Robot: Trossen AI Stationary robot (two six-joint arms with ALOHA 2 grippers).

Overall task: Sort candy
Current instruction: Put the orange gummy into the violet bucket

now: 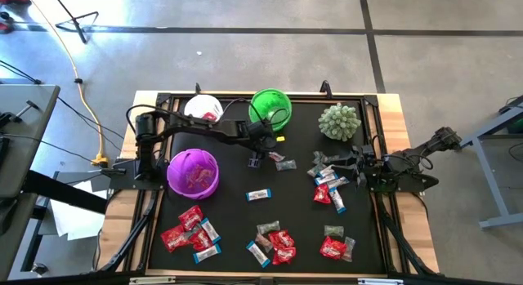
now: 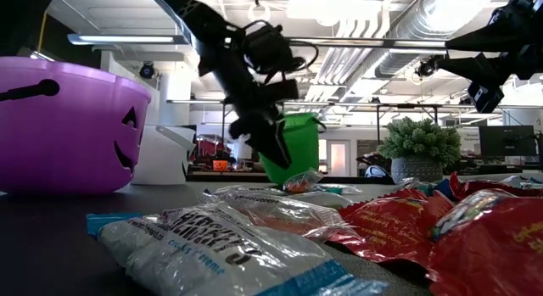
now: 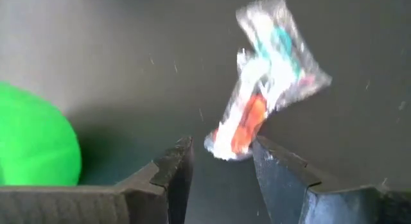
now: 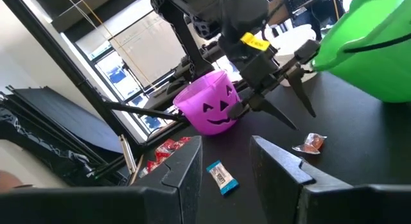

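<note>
The step in hand looks like a pick: the left end effector [image 1: 256, 160] hangs over the middle of the counter [image 1: 237, 211], just in front of the green cup [image 1: 270, 108], with its two fingers parted and nothing between them. In the left wrist view an orange-and-white sweet [image 3: 257, 115] lies on the dark mat just ahead of the gap between the fingers [image 3: 170, 176], one end almost level with the tips but apart from them; from above this is probably the piece [image 1: 285, 164] lying just beside the end effector on the side toward the right edge. My reading is that the next move calls for a short drop and a small forward shift so the fingers straddle the wrapper, then a close, then a carry to one of the cups; which cup suits this wrapper I cannot tell. The crinkly wrapper lies flat, so the tips would need to reach the mat to catch it. The rest of the candy is spread over the counter: a blue-white bar [image 1: 258, 194] near the middle, red and blue-white clusters [image 1: 189, 232] along the front edge, and a pile [image 1: 328, 187] near the right edge. The purple cup [image 1: 194, 172] stands by the left edge, a white cup [image 1: 203, 108] at the back. The right end effector [image 1: 320, 159] waits released over the pile near the right edge, beside the spiky ball [image 1: 339, 121].
</note>
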